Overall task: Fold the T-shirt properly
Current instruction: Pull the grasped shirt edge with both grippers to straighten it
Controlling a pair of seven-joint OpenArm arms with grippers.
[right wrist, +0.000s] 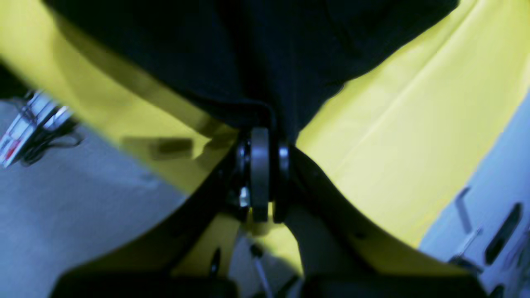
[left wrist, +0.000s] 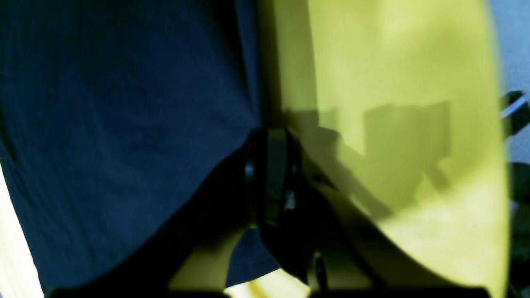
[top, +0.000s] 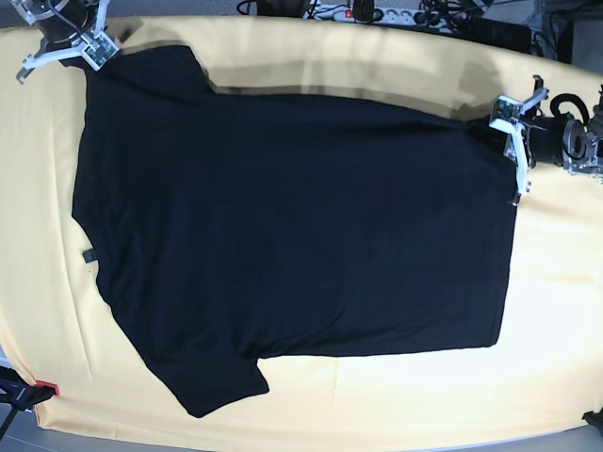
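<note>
Left fingers (left wrist: pixel 275 174): pressed together on the hem corner of the large black cotton T-shirt (top: pixel 292 226).
Right fingers (right wrist: pixel 265 174): clamped on a sleeve edge.
T-shirt: spread plain-side up across the yellow-covered tabletop (top: pixel 396 395).

Both grippers, left (top: pixel 513 141) and right (top: pixel 89 47), are black with white brackets (cabling behind).

Black T-shirt (top: pixel 292 235), plain side up, spread sideways, far edge lifted

Base view looks down from overhead; both wrist views sit close over the T-shirt (top: pixel 283 226).
</note>
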